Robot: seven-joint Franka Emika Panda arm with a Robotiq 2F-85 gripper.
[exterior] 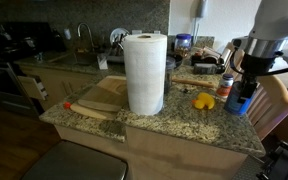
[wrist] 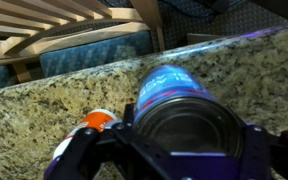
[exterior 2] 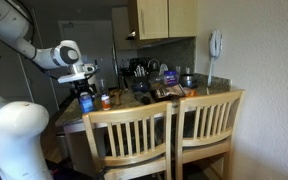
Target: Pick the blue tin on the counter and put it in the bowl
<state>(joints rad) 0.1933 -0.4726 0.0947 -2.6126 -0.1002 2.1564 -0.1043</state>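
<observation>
The blue tin (exterior: 241, 101) stands upright near the counter's edge, beside the chair back; it also shows in an exterior view (exterior 2: 85, 101). In the wrist view the tin (wrist: 174, 88) fills the space between my fingers, its dark round end towards the camera. My gripper (exterior: 246, 82) comes down from above and is shut on the tin, with both fingers against its sides (wrist: 189, 140). A small red-labelled jar (exterior: 225, 88) stands close beside it and shows in the wrist view (wrist: 96, 121). I cannot pick out the bowl with certainty.
A tall paper-towel roll (exterior: 144, 72) stands mid-counter, with a wooden board (exterior: 92, 106) beside it. A yellow object (exterior: 204, 100) lies next to the tin. Two wooden chairs (exterior 2: 169, 135) stand against the granite counter (exterior: 174, 125). Clutter and a sink lie behind.
</observation>
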